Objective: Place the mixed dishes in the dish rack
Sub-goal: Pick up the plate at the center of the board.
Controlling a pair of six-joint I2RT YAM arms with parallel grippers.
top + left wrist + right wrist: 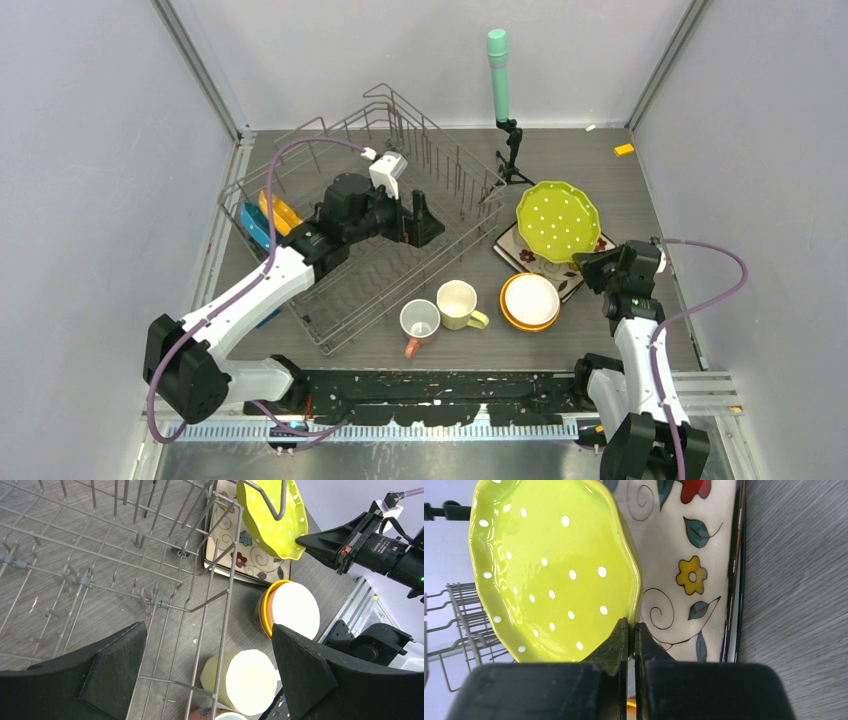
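Note:
The yellow-green dotted plate (558,220) is tilted up off the white square flowered plate (540,265), and my right gripper (631,627) is shut on its rim (554,570). My left gripper (420,225) hangs open and holds nothing, above the right part of the grey wire dish rack (350,300). In the left wrist view its black fingers (100,680) straddle the rack's side wire and the pale-yellow mug (245,680) below. A blue plate (254,226) and an orange plate (280,212) stand in the rack's left end. The pink mug (420,322) and a white bowl nested in an orange bowl (530,300) sit in front of the rack.
A green-topped cylinder on a black tripod (498,70) stands behind the rack's right corner. A small orange piece (624,150) lies at the back right. Grey walls close in the table on three sides.

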